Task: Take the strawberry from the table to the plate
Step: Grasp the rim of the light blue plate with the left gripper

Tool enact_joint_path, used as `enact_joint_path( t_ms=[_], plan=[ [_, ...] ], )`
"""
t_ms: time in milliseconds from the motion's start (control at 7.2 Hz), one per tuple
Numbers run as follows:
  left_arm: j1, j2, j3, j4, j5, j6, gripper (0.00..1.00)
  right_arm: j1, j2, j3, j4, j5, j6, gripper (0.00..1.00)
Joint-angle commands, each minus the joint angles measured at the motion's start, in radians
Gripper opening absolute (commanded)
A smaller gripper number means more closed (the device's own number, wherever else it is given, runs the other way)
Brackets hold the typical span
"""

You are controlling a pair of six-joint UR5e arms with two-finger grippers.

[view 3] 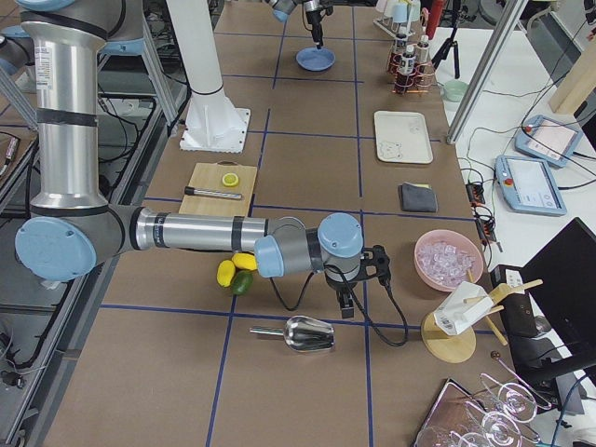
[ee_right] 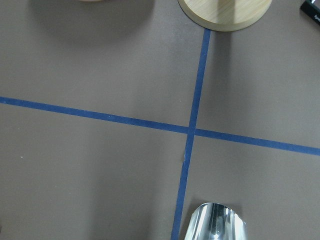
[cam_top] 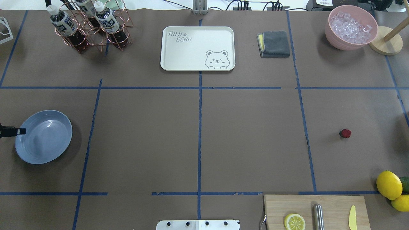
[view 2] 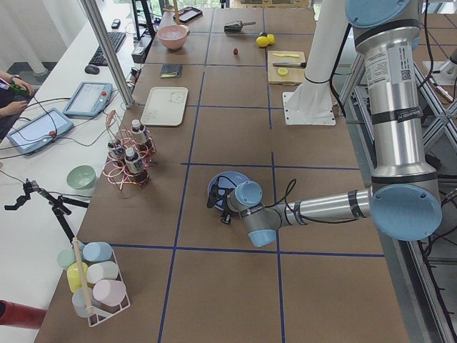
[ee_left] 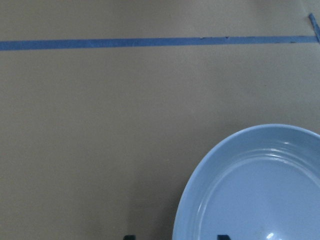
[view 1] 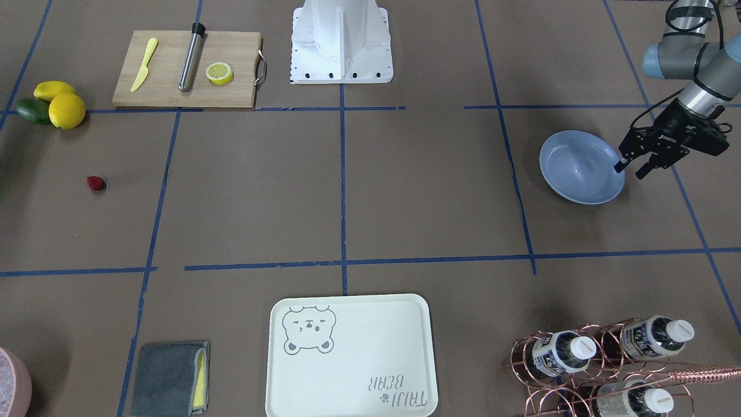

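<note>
1. table point(view 1: 405, 191): brown sheet with a blue tape grid. my read is the task has begun at the plate. for the strawberry, reach, grasp, carry and drop are all left.
2. plate point(view 1: 579, 165): empty, only bare glaze inside. nothing delivered.
3. left gripper point(view 1: 631, 169): at the plate's outer rim. jaws parted, the plate's rim between them. one fingertip is over the rim and the other is just outside it. cannot tell if it touches the plate.
4. right gripper point(view 3: 346, 312): at the table end farthest from the plate. it shows in the side views, and it is parted.
5. strawberry point(view 1: 96, 183): lies on the table, well apart from the plate, toward the right arm's end. no gripper is on it. judging by position, the right arm has the shorter reach, but the carry to the plate then spans most of the table.
</note>
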Motion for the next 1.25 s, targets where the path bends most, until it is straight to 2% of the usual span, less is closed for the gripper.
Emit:
enact_joint_path(
  t_ms=[0,139,417,556,694,833,1111],
  plan=[
    [0.016,0.000,0.015,-0.026,0.002,-0.007,0.30,0.000,0.000,0.001,0.000,0.000,0.000,1.00],
    [0.016,-0.001,0.005,-0.037,-0.003,-0.025,0.00,0.000,0.000,0.001,0.000,0.000,0.000,1.00],
    [0.016,-0.001,-0.043,-0.036,-0.017,-0.030,0.00,0.000,0.000,-0.001,0.000,0.000,0.002,1.00],
    [0.016,-0.006,-0.109,-0.011,-0.068,-0.074,0.00,0.000,-0.002,-0.001,0.000,0.001,0.002,1.00],
    [0.039,-0.026,-0.217,0.077,-0.077,-0.199,0.00,0.000,-0.009,0.002,0.003,0.001,0.002,1.00],
    [0.082,-0.085,-0.313,0.228,-0.066,-0.250,0.00,0.000,-0.020,0.001,0.023,0.001,0.005,1.00],
    [0.186,-0.333,-0.328,0.492,0.065,-0.336,0.00,0.000,-0.025,0.001,0.028,0.001,0.005,1.00]
  ],
)
